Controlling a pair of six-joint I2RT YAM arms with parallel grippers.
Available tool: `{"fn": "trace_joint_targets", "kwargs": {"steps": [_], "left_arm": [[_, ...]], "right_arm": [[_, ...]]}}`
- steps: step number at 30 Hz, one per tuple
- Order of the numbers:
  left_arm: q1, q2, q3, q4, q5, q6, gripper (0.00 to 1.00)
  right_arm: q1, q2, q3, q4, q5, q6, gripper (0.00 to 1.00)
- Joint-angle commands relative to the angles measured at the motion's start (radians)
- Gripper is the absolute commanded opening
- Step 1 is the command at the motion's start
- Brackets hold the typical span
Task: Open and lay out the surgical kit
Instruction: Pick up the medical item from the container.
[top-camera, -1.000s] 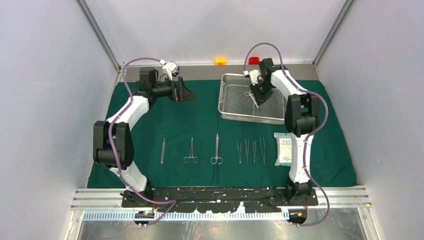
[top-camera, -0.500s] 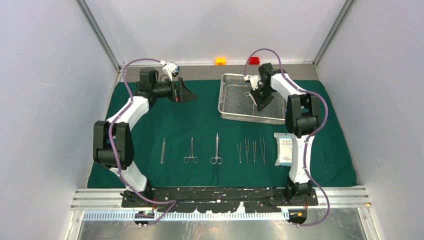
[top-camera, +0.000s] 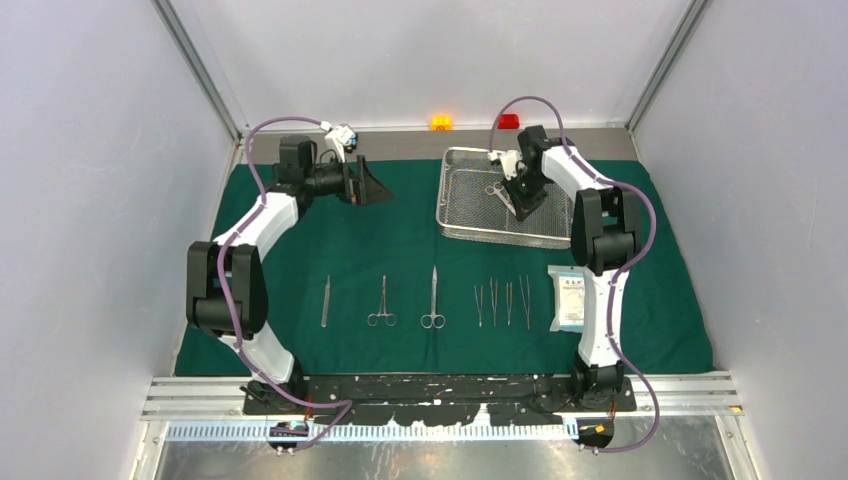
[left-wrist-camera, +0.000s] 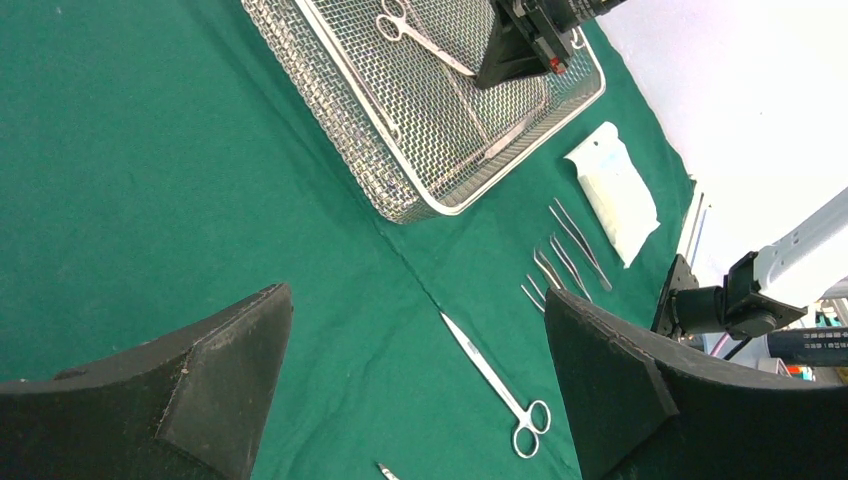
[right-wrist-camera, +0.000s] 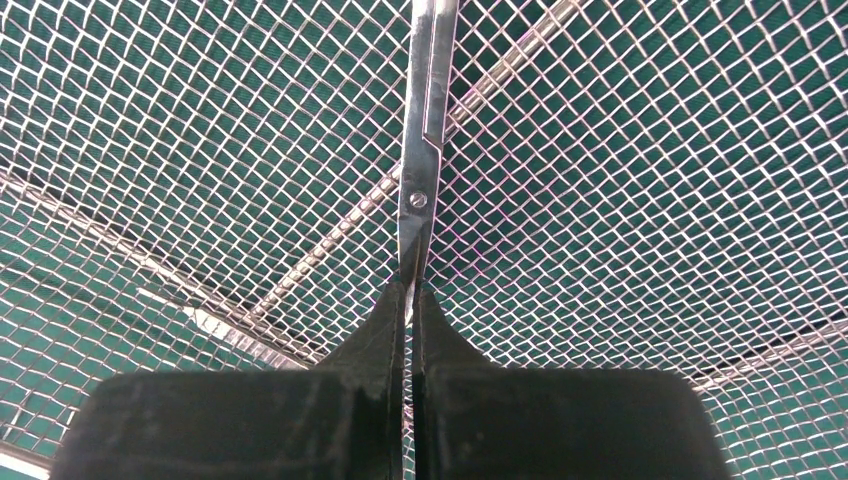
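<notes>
From above, a green cloth (top-camera: 300, 250) covers the surface. One wire tray (top-camera: 465, 205) sits on it at the back right. The right fingers (top-camera: 519, 203) reach down into the tray, and the scissors (top-camera: 497, 192) lie at their tip. The right arm (top-camera: 598, 235) hangs over the tray's right end.

Seven tools lie in one row near the front. They are one thin straight tool (top-camera: 326, 302), one clamp (top-camera: 381, 305), the other scissors (top-camera: 433, 298) and four tweezers (top-camera: 509, 303). One white packet (top-camera: 568, 298) lies just right of the row, beside the right arm. Behind the cloth sit one orange block (top-camera: 440, 122) and one red block (top-camera: 509, 121). The left fingers (top-camera: 372, 186) hang over the back left, well apart from the tray.

From the left wrist, the left fingers are spread wide with nothing between them. Past them are the tray, the packet and some of the row.

From the right wrist, the right fingers are squeezed together on the blade end of the scissors, over the mesh. I cannot tell if the scissors touch it.
</notes>
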Motion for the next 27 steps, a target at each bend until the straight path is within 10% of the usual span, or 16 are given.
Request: {"fn": "trace_joint_targets", "kwargs": {"steps": [1,17,27], "left_arm": [[-0.006,0.000,0.025,0.035,0.004,0.025,1.00],[-0.235,0.232,0.338,-0.068,-0.124,0.406,0.94],[-0.311,0.459,0.634,-0.127,-0.136,0.299,0.87]], "right_arm": [[0.002,-0.078,0.048,0.006,-0.027,-0.011,0.01],[-0.001,-0.156,0.043,-0.006,-0.112,0.024,0.01],[-0.005,-0.183,0.027,-0.007,-0.188,0.072,0.00]]}}
